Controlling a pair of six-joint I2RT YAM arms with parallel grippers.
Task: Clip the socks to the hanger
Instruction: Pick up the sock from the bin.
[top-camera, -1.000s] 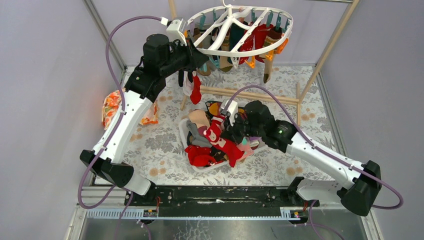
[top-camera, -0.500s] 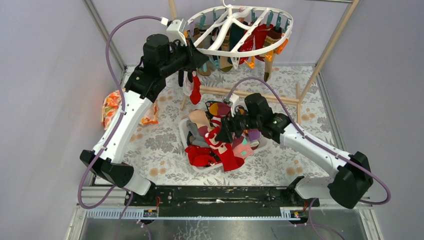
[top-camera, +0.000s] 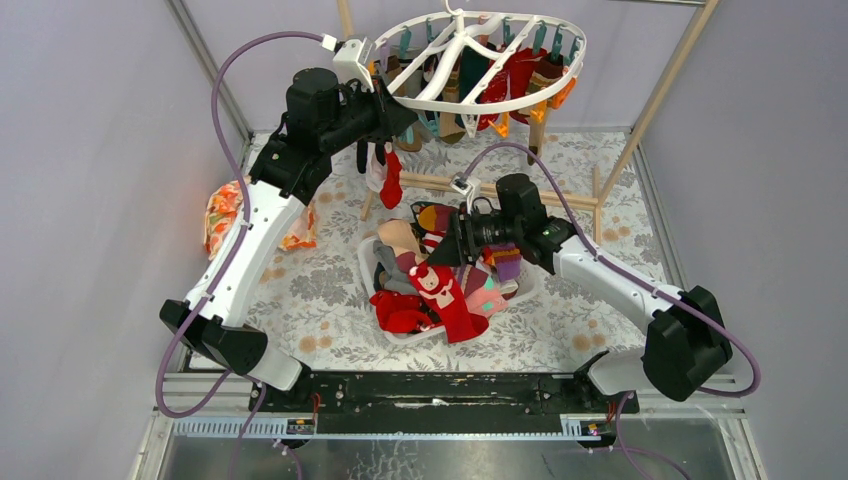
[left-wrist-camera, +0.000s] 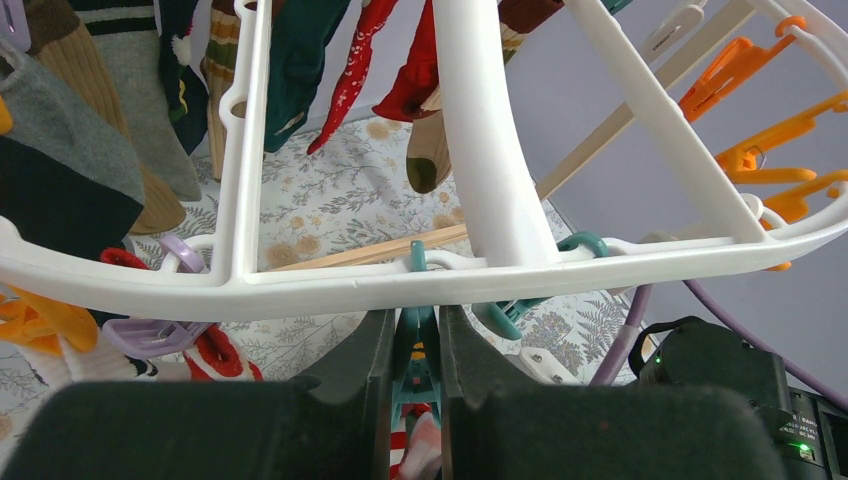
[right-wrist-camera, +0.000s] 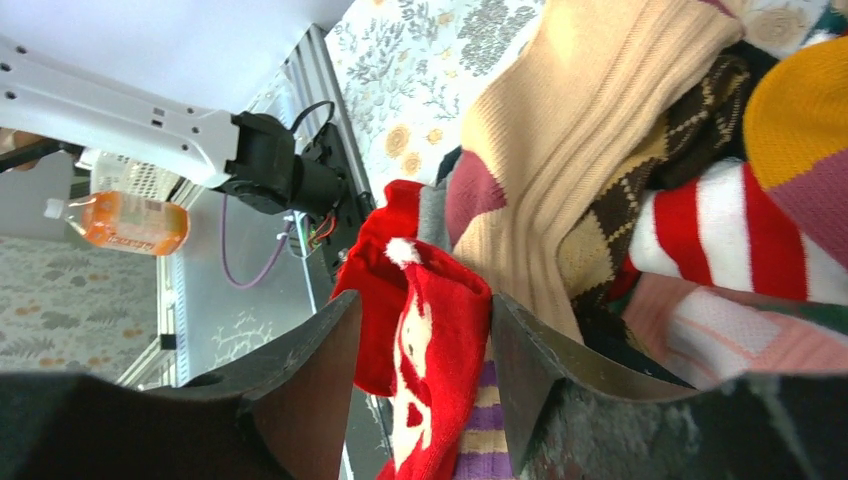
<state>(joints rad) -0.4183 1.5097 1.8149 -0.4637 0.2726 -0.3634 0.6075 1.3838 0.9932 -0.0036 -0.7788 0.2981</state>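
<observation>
Left gripper (left-wrist-camera: 413, 385) clamps a teal clip (left-wrist-camera: 414, 345) under the rim of the hanger (left-wrist-camera: 300, 290), which hangs over the far edge of the counter (top-camera: 330, 290). From my remote station I see the right gripper (right-wrist-camera: 420, 380) part open around a red sock (right-wrist-camera: 440, 330), not yet gripped, among the socks (top-camera: 400, 310) heaped at the counter's middle.

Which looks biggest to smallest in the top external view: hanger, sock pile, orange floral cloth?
Hanger and sock pile: about alike, with the hanger nearer the camera.
Orange floral cloth: smallest, partly hidden.
</observation>
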